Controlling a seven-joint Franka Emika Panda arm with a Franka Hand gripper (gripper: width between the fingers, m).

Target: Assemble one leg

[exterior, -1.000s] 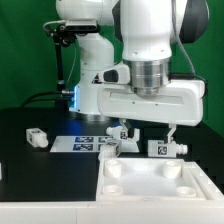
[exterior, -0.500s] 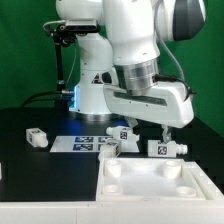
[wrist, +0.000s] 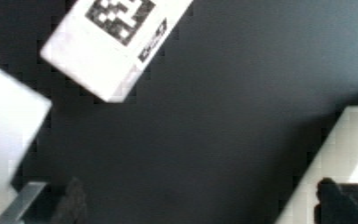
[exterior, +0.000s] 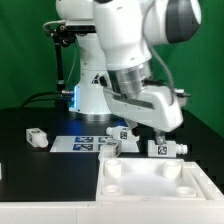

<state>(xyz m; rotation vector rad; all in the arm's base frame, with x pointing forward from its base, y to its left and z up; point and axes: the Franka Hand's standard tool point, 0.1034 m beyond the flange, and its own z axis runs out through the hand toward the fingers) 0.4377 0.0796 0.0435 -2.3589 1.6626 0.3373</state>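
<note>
Several white legs with square tags lie on the black table behind the tabletop (exterior: 150, 185): one at the exterior view's left (exterior: 37, 138), two near the middle (exterior: 123, 134) (exterior: 108, 146), and one at the right (exterior: 165, 148). My gripper (exterior: 160, 130) hangs tilted just above the middle and right legs. In the wrist view one tagged leg (wrist: 114, 45) lies on the black table, well ahead of my gripper (wrist: 202, 205). The fingertips (wrist: 60, 200) stand wide apart with only bare table between them. The gripper is open and holds nothing.
The marker board (exterior: 82, 142) lies flat among the legs, in front of the robot base. The large white tabletop fills the front right of the exterior view. White surfaces show at both sides of the wrist view (wrist: 2, 130) (wrist: 357, 140).
The wrist and hand have tilted steadily, from level to slanted down toward the exterior view's right. The legs and tabletop have not moved.
</note>
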